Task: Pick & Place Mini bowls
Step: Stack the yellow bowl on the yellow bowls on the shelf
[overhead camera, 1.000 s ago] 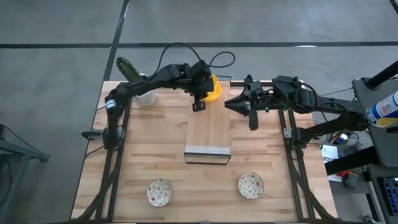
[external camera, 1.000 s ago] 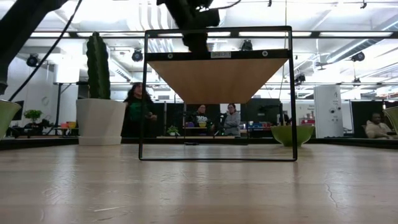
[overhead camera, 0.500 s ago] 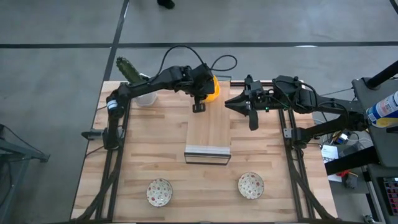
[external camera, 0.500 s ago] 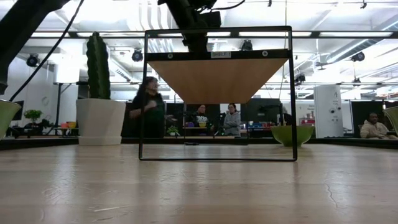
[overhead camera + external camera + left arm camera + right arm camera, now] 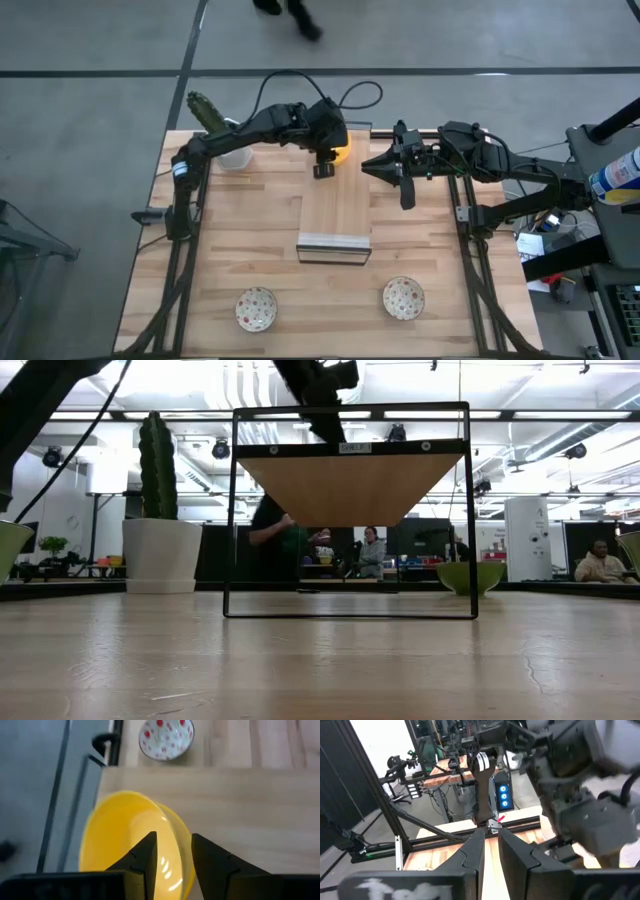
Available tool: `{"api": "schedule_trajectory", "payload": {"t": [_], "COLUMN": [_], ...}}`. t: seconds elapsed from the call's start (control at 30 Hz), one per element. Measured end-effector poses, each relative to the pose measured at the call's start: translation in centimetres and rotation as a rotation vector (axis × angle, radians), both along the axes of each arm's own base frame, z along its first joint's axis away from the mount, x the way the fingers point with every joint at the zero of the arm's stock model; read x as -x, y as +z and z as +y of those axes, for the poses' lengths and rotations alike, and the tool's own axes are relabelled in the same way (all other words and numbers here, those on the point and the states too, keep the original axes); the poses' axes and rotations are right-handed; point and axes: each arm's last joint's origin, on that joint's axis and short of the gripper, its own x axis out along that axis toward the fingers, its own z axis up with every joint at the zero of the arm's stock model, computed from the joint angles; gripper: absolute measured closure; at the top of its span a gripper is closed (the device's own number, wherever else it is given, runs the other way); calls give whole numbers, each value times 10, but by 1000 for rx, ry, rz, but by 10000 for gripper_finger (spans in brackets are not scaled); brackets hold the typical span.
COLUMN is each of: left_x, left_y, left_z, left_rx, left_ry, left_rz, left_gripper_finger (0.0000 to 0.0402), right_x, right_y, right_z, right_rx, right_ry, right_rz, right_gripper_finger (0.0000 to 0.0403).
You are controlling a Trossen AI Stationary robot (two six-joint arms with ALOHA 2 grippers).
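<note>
Yellow, glossy and thin-walled: a yellow bowl (image 5: 132, 845) nested in a second one, rim straddled by the left gripper (image 5: 172, 852), one finger inside the cup and one outside. Jaws set narrowly about the wall, part open and not pinching it. Stack placed at the far end of the wooden shelf (image 5: 336, 215), directly beneath those jaws in the overhead view (image 5: 322, 168). Probably light and rigid, likely ceramic or hard plastic, so little force needed; smooth glaze probably slippery, and a chip possible if knocked against the shelf's metal frame. Best taken at the rim, wall between the fingers, as now. Risk of lifting both nested bowls together, or of the lower one dragging along and dropping. Two speckled bowls (image 5: 256, 308) and (image 5: 403, 297) well away from the jaws, on the tabletop (image 5: 420, 250) beyond the shelf's near end; one of them visible past the left fingers (image 5: 166, 737). Right gripper (image 5: 402, 190) waiting just beside the shelf's far right corner, jaws nearly together and holding nothing (image 5: 489, 845). Cactus pot (image 5: 232, 155) off behind the left arm, apart from everything.
</note>
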Motion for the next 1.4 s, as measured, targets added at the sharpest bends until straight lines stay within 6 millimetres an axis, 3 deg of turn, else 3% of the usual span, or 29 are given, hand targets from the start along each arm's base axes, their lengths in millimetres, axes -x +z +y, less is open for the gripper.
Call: {"api": "schedule_trajectory", "payload": {"t": [0.2, 0.3, 0.6, 0.77, 0.87, 1.07, 1.13, 1.4], "left_x": [7, 7, -6, -8, -6, 5, 5, -4], "left_y": [34, 37, -14, -20, -9, 34, 37, -9], "left_z": [-5, -5, -1, 0, -1, -5, -4, 2], "left_rx": [-33, -30, 11, -1, -13, -83, -108, -92], "left_ry": [0, 13, 47, 61, 61, 61, 69, 116], "left_rz": [-99, -121, -10, -1, -33, -182, -189, -51], "left_gripper_finger": [287, 287, 287, 287, 287, 287, 287, 287], "right_x": [0, 0, 0, 0, 0, 0, 0, 0], "right_y": [0, 0, -1, -1, -1, -1, -1, -1], "right_z": [0, 0, 0, 0, 0, 0, 0, 0], "right_rx": [0, 0, -1, -8, -9, -9, -7, 10], "right_ry": [0, 0, 0, -1, -1, -1, -1, 1], "right_rz": [1, 3, 6, 9, 10, 11, 12, 11], "right_gripper_finger": [351, 351, 351, 351, 351, 351, 351, 351]}}
